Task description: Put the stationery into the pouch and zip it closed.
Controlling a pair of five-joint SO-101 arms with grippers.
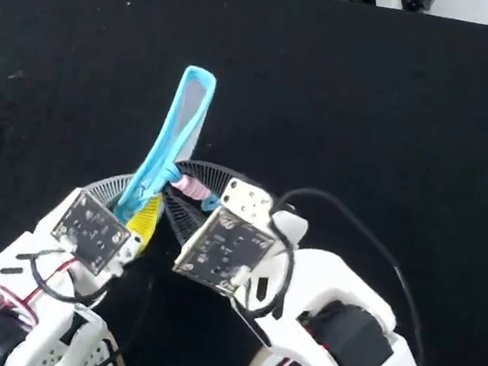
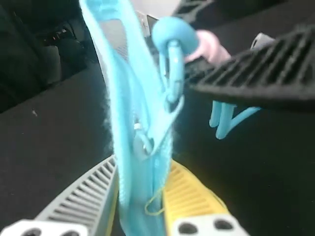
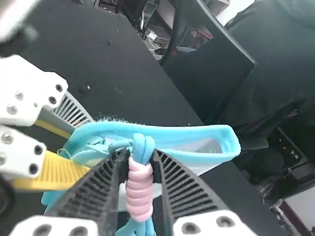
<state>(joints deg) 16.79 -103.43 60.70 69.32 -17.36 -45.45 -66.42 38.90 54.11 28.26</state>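
Underneath the pouch (image 1: pixel 179 126), a black table (image 1: pixel 403 115) — beyond, a dark chair (image 3: pixel 206 59).

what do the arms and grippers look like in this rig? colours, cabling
Both arms are white printed shells with black servos. The left arm carries red-and-white wires; the right arm a looping black cable. The left gripper has one grey and one yellow ribbed finger; the right gripper has black ribbed fingers.

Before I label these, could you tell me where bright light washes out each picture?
High view: a white strip beyond the table's far edge. Left wrist view: a pale patch behind the pouch. Right wrist view: a white washed patch beyond the chair.
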